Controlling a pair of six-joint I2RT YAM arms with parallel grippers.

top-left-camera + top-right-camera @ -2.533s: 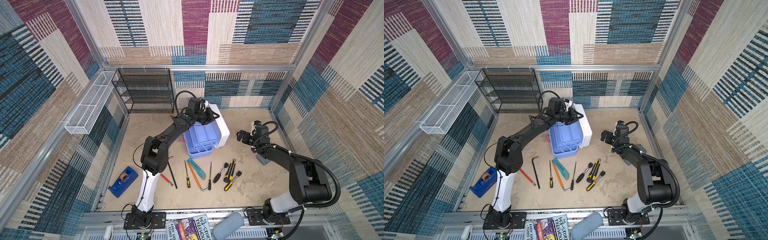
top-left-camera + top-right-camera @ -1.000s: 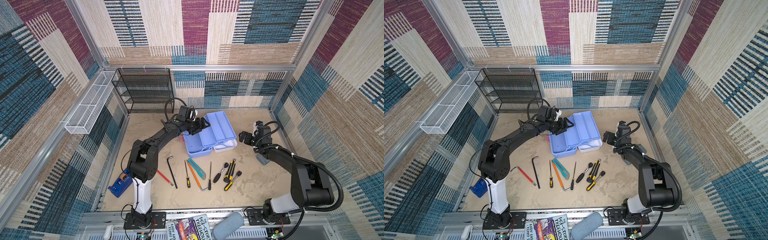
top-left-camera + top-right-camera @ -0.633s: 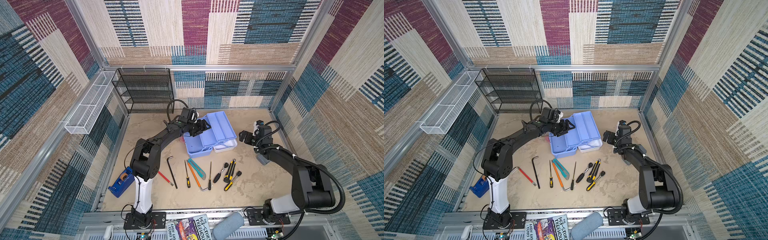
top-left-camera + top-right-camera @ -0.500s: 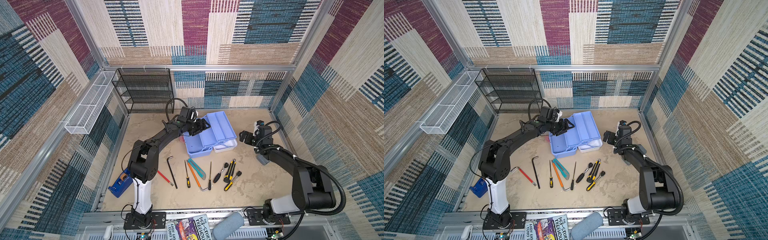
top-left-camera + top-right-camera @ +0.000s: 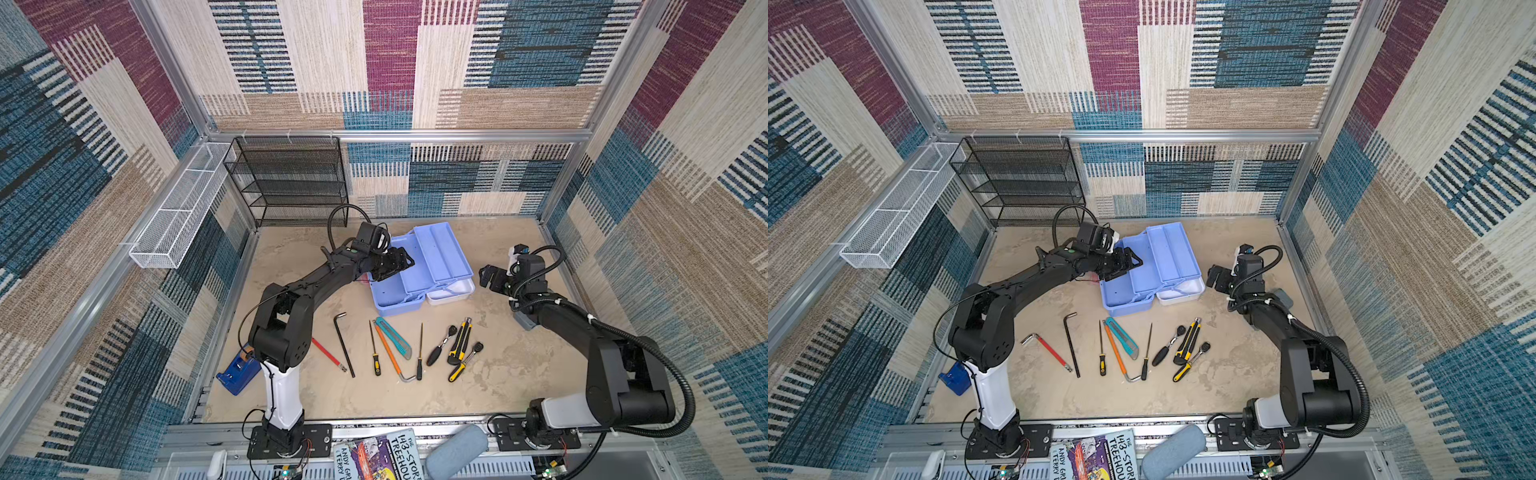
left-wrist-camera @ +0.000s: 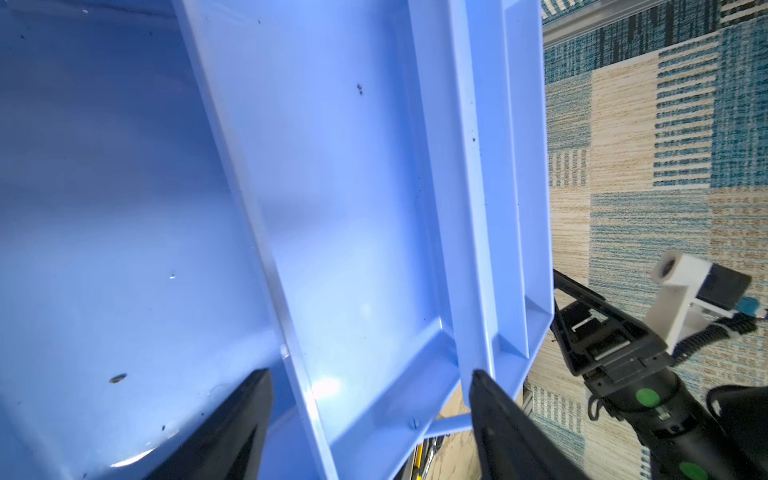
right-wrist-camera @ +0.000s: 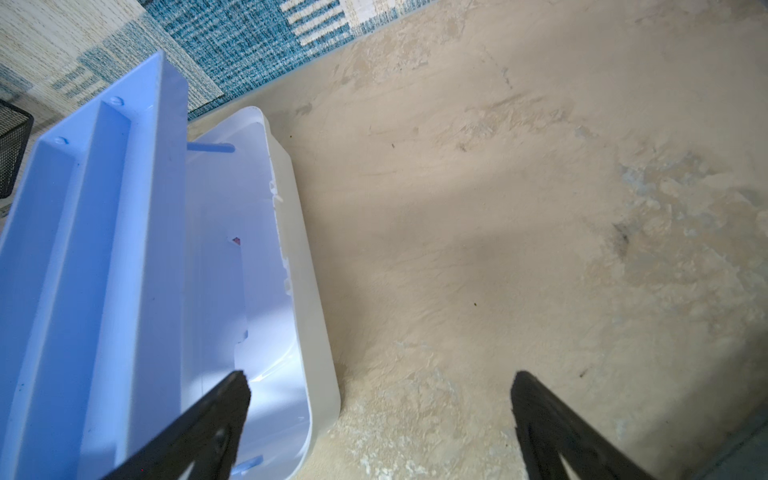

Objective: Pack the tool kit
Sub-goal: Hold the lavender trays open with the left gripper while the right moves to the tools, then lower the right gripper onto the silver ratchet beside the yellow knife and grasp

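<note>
Hovering at the open tool box (image 5: 395,295), back of the bench (image 5: 519,374), your left gripper (image 5: 405,262) and right gripper (image 5: 487,277) are spread, empty. Lift clear of its trays (image 5: 440,253) before reaching the tools (image 5: 392,343) in front.

Both top views look steeply down from high, sharing the open lavender-blue plastic tool box (image 5: 440,257) with both wrist views: left wrist close over its trays (image 6: 353,208), right wrist just beside its white lid (image 7: 257,270).

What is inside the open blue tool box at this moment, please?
Nothing shows inside: the blue base, the fold-out trays and the white lid look empty. The base part beneath the trays and the left gripper is covered.
</note>
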